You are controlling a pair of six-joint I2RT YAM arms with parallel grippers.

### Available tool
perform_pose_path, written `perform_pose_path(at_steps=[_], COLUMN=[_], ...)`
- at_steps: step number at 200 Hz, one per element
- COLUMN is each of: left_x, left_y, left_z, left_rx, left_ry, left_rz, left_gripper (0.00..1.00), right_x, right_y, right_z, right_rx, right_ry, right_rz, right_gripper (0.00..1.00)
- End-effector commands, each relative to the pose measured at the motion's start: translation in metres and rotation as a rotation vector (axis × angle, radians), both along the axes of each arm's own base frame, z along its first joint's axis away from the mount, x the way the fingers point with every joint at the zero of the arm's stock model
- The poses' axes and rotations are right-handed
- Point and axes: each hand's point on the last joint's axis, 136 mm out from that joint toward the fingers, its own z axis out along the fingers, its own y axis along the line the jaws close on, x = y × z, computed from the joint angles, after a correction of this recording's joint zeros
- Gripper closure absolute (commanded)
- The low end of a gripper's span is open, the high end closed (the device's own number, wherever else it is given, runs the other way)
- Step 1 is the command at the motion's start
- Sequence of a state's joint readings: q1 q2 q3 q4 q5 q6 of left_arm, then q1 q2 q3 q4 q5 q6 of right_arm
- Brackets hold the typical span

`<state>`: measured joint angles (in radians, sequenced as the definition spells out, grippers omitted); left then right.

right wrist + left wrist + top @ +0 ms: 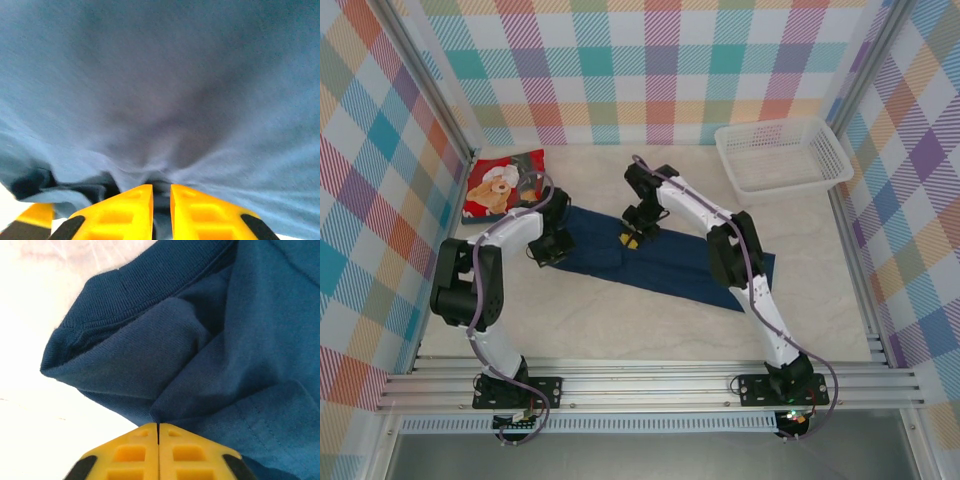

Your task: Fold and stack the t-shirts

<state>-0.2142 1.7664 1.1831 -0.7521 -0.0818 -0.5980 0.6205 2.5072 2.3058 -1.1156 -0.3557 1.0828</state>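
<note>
Your left gripper (158, 426) is pinching a crease of the navy t-shirt (670, 270), fingers pressed together. Your right gripper (161, 187) is nipping it through a narrow gap. You're likely mid-fold on this mid-table shirt, and the next move needs the right gripper moving right over it while the left stays at its left end. The red t-shirt (503, 185) is waiting far left.

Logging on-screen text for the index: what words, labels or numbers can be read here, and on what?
No text can be read.
On the red shirt: a teddy-bear picture; any lettering is too small to read.
On the navy shirt: plain cloth, no print showing.
On the basket: no label.
</note>
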Motion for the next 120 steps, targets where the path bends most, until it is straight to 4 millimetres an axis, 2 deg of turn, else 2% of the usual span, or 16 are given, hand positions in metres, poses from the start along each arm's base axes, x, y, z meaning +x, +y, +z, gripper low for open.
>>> perform_pose_path(at_steps=[1,22,30,41,57,70,80,97,120], left_x=[-0.006,-0.005,-0.005,-0.006,-0.002,0.004,0.004,-0.001,-0.009], left_y=[0.006,0.011,0.013,0.015,0.002,-0.015,-0.023,-0.04,-0.07], left_z=[0.006,0.029,0.041,0.054,0.066,0.063,0.056,0.041,0.032], left_rx=[0.049,0.064,0.07,0.071,-0.01,-0.113,-0.153,-0.215,-0.274], left_ry=[0.034,-0.018,-0.041,-0.062,-0.109,-0.131,-0.102,-0.033,0.032], left_rz=[-0.002,0.032,0.047,0.071,0.084,0.096,0.12,0.157,0.172], left_gripper=[0.74,0.57,0.55,0.55,0.61,0.67,0.71,0.74,0.75], right_x=[0.003,0.003,0.004,0.006,0.002,-0.011,-0.021,-0.028,-0.04], right_y=[-0.014,-0.032,-0.038,-0.041,-0.037,-0.041,-0.051,-0.085,-0.167], right_z=[0.005,0.014,0.023,0.039,0.06,0.065,0.067,0.072,0.066], right_rx=[-0.028,-0.1,-0.119,-0.117,-0.084,-0.095,-0.114,-0.112,-0.127], right_ry=[0.01,-0.039,-0.077,-0.148,-0.232,-0.241,-0.26,-0.35,-0.373], right_rz=[0.027,0.025,0.021,0.029,0.065,0.093,0.098,0.056,-0.073], right_gripper=[0.78,0.72,0.72,0.73,0.76,0.79,0.81,0.77,0.75])
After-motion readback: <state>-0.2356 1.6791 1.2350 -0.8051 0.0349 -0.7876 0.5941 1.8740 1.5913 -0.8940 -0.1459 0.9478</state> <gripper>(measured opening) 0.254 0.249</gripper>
